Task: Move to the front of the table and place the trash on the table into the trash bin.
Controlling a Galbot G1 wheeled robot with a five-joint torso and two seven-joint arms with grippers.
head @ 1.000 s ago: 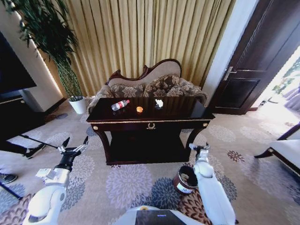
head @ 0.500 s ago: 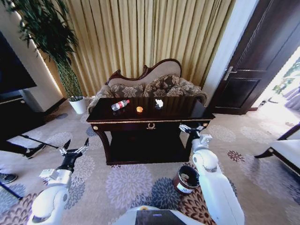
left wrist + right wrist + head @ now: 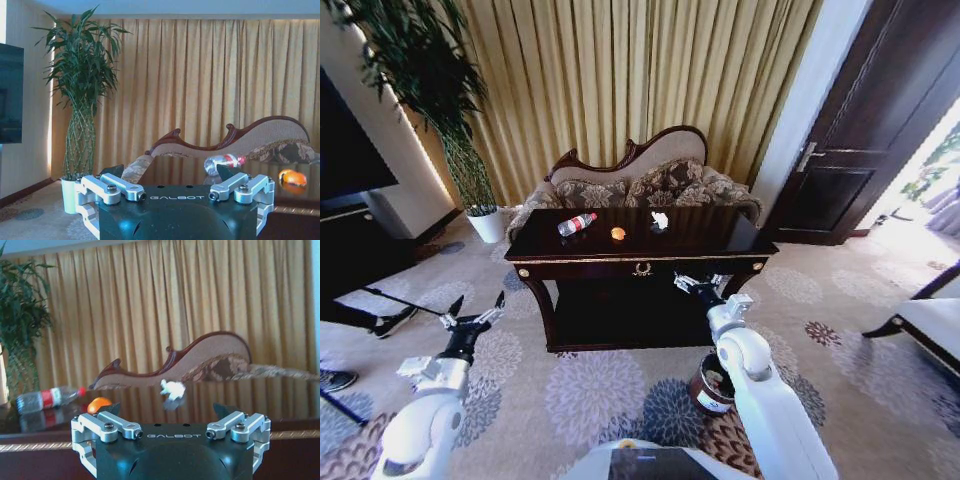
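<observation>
Raised from beside the trash bin (image 3: 715,384), the right gripper (image 3: 699,284) now hangs, fingers spread, before the surface (image 3: 720,232) where bottle (image 3: 577,223), orange piece (image 3: 617,233) and whitish lump (image 3: 660,220) lie, apparently needing to reach forward and down for a first pick; left gripper (image 3: 472,309) idles spread high.

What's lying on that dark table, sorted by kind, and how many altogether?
Plastic bottle: 1
Orange piece: 1
Whitish lump: 1 clearly seen; I cannot tell if it is more than one
Total: 3
</observation>
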